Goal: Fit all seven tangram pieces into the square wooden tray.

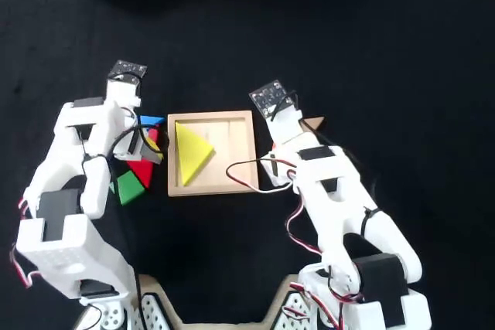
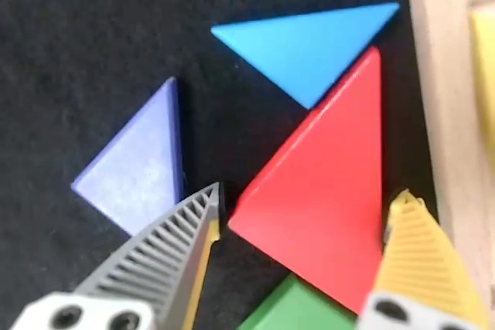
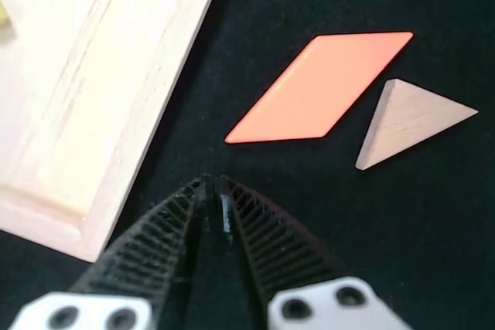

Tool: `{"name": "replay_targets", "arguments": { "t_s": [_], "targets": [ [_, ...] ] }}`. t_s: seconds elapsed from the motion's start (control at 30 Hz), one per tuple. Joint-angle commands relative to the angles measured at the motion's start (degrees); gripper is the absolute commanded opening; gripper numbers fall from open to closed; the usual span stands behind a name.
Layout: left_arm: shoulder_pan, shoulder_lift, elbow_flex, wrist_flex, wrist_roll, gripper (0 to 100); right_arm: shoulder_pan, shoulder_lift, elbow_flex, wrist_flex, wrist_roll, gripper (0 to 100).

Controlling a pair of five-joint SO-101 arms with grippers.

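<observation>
High view: a yellow triangle (image 1: 190, 152) lay inside the wooden tray (image 1: 210, 117), toward its left side.
Left gripper (image 2: 308, 191): spread wide, one finger on each side of the red triangle (image 2: 325, 214), gripping nothing.
Beside it: blue triangle (image 2: 309, 44), purple triangle (image 2: 139, 168), green piece (image 2: 290, 307).
Right gripper (image 3: 210, 185): pressed closed and empty, just off the tray's edge.
Beyond it: orange parallelogram (image 3: 321, 86), plain wood triangle (image 3: 406, 121).

Arms (image 1: 77, 160) (image 1: 332, 199): I see white shells, black motors.
Cables (image 1: 291, 226): red, black, white.
Left fingers (image 2: 166, 249): grey, yellow.
Right fingers (image 3: 155, 237): black, ribbed.
</observation>
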Motion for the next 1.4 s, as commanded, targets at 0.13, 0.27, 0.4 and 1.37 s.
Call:
{"name": "replay_targets", "arguments": {
  "t_s": [0.13, 0.27, 0.4, 1.37],
  "targets": [
    [0.84, 4.13, -8.31, 3.69, -0.62, 33, 1.23, -2.68, -0.22, -0.97, -0.18, 1.1],
    [1.1, 5.1, -9.54, 4.92, -0.62, 33, 1.23, -2.68, -0.22, -0.97, -0.18, 1.1],
    [1.19, 5.01, -9.19, 4.92, -0.62, 25, 1.23, -2.68, -0.22, -0.97, -0.18, 1.1],
    [-6.64, -12.04, 8.75, 1.58, 19.16, 33, 1.14, -2.68, -0.22, -0.97, -0.18, 1.1]
  ]
}}
